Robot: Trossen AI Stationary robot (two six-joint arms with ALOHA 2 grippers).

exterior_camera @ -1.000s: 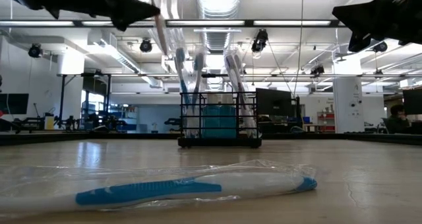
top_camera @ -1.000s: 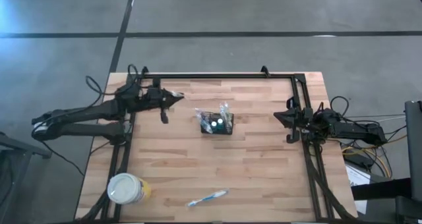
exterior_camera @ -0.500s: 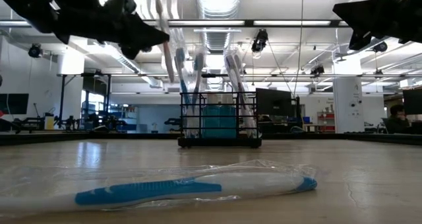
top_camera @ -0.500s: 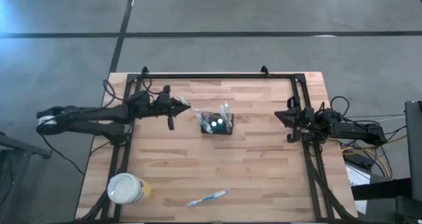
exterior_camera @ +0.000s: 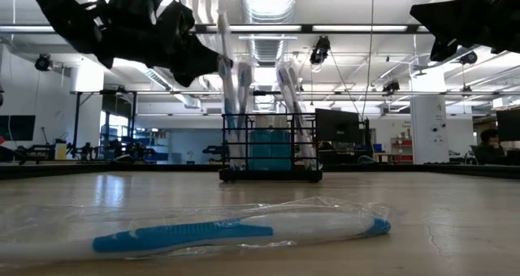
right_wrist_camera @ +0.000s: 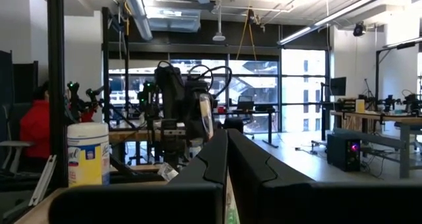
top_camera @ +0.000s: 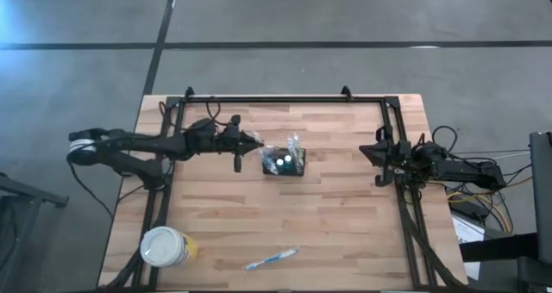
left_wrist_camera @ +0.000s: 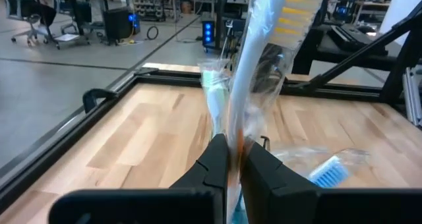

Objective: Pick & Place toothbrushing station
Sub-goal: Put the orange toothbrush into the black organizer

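The toothbrushing station is a small black wire-mesh basket resting on its base mid-table, with several toothbrushes standing in it. My left gripper hovers just left of the basket and above the table. It is shut on a plastic-wrapped toothbrush with yellow bristles. My right gripper waits shut at the table's right side, holding nothing. My left gripper pinches the wrapped toothbrush's handle between its two fingers. The fingers point level, coming from the table's left, and lie across the handle. The brush stands nearly upright with its bristle head up, lifted clear of the table beside the basket.
A round white-lidded tub stands at the near left corner. Another wrapped toothbrush with a blue handle lies flat near the front edge. A black frame rail runs along the far edge and both sides.
My left gripper has moved toward the table's right edge and down, coming close to the basket's left side. It has stayed shut on the wrapped toothbrush, which has travelled with it, still upright.
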